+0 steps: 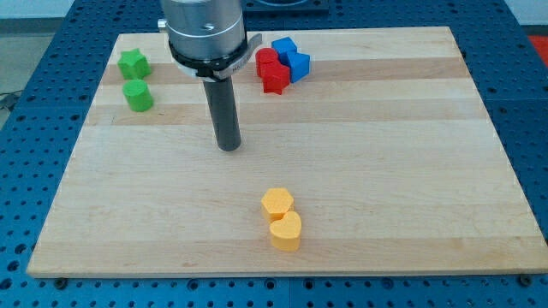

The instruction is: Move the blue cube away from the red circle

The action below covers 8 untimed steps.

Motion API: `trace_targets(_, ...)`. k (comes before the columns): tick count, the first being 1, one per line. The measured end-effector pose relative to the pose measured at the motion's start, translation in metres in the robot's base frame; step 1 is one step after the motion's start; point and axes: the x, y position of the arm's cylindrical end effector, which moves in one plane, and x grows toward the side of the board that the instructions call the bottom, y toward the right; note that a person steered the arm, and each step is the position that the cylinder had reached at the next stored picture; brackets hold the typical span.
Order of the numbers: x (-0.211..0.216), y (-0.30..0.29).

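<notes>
Progress on the task looks like none so far, judging from how the blocks lie. Near the view's top, right of centre, sits a tight cluster: the red circle (267, 60), a short round block, with a red star-like block (274, 79) just below it and touching it. Pressed against their right side are two blue blocks. The upper blue one (283, 46) is the blue cube. The lower one, a blue triangle (298, 64), sits touching or all but touching the red pair. So the cube is not yet apart from the circle, and the whole separation is left to do.

I carry no jaws at all, so there is nothing to clench or release; I end in a dark rod. My tip (229, 147) rests on the bare wooden tabletop (411, 171), below and to the left of the cluster, well apart from every block.

To finish, I judge the tip must reach the gap between red and blue, or the cube's left face, and push it toward the view's right.

Elsewhere, two green blocks (134, 79) sit at the upper left and two yellow blocks (281, 219) near the bottom centre, out of the way.
</notes>
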Motion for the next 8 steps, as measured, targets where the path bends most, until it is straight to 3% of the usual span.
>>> trace_targets(2,-0.105,-0.004)
trace_targets(4,-0.143,-0.011)
trace_targets(5,-0.188,-0.011)
trace_targets(6,-0.188,-0.007)
trace_targets(7,-0.204,0.055)
trace_targets(8,-0.205,0.059)
